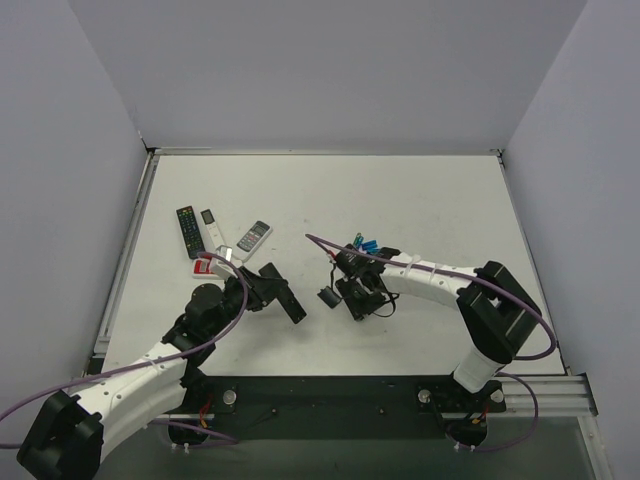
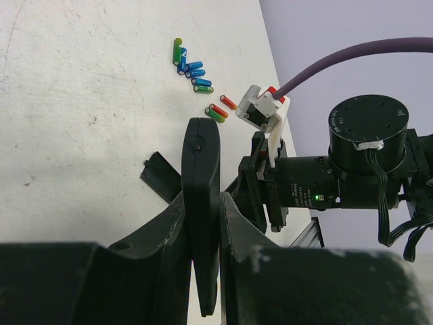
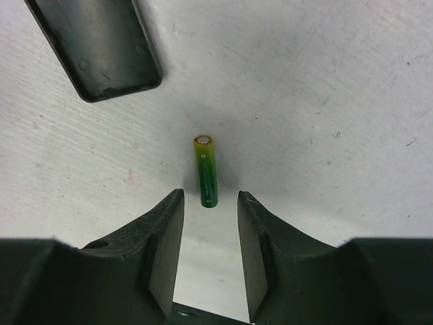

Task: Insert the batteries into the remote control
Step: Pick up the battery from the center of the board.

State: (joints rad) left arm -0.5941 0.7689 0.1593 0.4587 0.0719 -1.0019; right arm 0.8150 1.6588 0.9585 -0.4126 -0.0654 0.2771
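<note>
The slim black remote control (image 2: 201, 169) stands edge-on between the jaws of my left gripper (image 2: 203, 210), which is shut on it; from above the remote control (image 1: 286, 299) sticks out to the right of the left gripper (image 1: 258, 289). Its small black cover piece (image 3: 101, 47) lies on the table, also seen as the cover piece (image 1: 326, 297). My right gripper (image 3: 210, 202) is open, pointing down, with a green battery (image 3: 207, 169) lying loose on the table at its fingertips. More batteries (image 2: 193, 71) lie in a cluster, with orange-red ones (image 2: 220, 110) nearest.
Several other remotes lie at the left: a black one with buttons (image 1: 187, 230), a white one (image 1: 207, 229), a grey one (image 1: 255, 236) and a red-and-white one (image 1: 205, 266). The battery cluster (image 1: 365, 243) sits just behind the right gripper (image 1: 362, 298). Walls enclose the table.
</note>
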